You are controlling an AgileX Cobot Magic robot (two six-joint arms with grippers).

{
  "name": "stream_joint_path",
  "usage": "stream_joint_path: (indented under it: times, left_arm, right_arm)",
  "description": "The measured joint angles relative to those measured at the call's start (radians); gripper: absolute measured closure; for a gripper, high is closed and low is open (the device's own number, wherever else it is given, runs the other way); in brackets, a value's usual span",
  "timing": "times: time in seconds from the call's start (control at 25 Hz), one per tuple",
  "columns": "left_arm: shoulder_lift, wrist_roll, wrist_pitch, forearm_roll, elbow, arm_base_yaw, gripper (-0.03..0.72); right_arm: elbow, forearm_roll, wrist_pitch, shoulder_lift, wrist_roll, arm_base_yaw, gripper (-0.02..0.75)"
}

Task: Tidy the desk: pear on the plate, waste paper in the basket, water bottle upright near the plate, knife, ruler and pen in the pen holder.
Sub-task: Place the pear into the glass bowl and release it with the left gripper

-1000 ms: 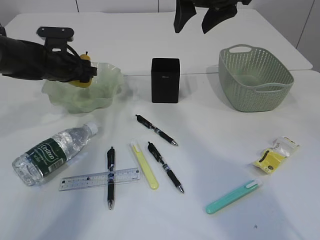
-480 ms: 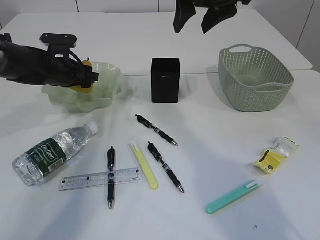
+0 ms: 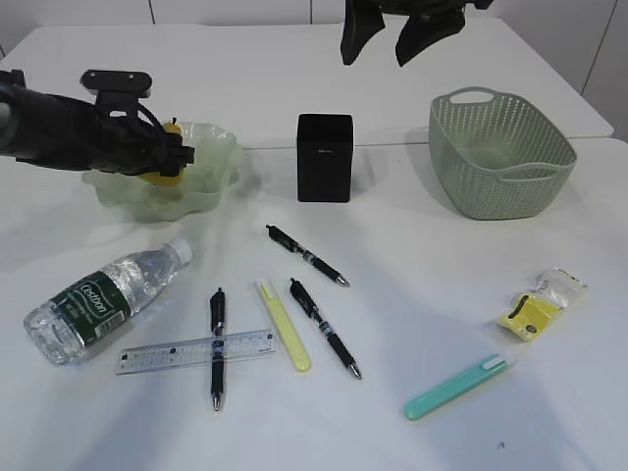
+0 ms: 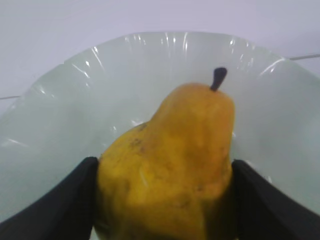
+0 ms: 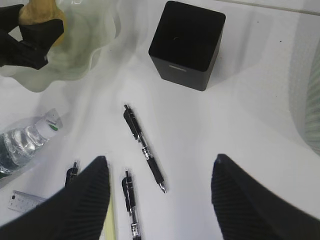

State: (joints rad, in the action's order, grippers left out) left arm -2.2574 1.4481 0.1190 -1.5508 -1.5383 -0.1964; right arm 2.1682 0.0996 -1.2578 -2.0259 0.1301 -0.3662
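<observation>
- Left wrist view: pear (image 4: 170, 165) sits clamped between the two black fingers (image 4: 60, 200) of the left gripper (image 4: 165, 200), over the plate (image 4: 75, 110)
- Pear: yellow-orange skin, faintly speckled, dark stem pointing away from the camera; plate: pale green, translucent, glossy, wavy rim
- Exterior view: left arm (image 3: 59, 128) reaches in from the left edge, roughly level, its gripper over the plate's middle
- Right gripper (image 3: 388, 34) hangs high above the table's far side, fingers spread, holding nothing
- Pen holder (image 3: 325, 157): black, square, matte; basket (image 3: 500, 152): grey-green woven plastic with handles
- Water bottle (image 3: 103, 299) lies on its side near the plate; ruler (image 3: 194, 351) clear, flat, crossed by a black pen (image 3: 217, 343)
</observation>
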Motion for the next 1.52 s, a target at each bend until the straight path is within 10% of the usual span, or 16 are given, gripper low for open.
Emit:
stream_joint_path:
  times: [1.52]
  left_arm:
    - [-0.041, 0.000, 0.000, 0.010, -0.021, 0.000, 0.164]
  right_arm:
    - [0.000, -0.025, 0.000, 0.000, 0.000, 0.000, 0.236]
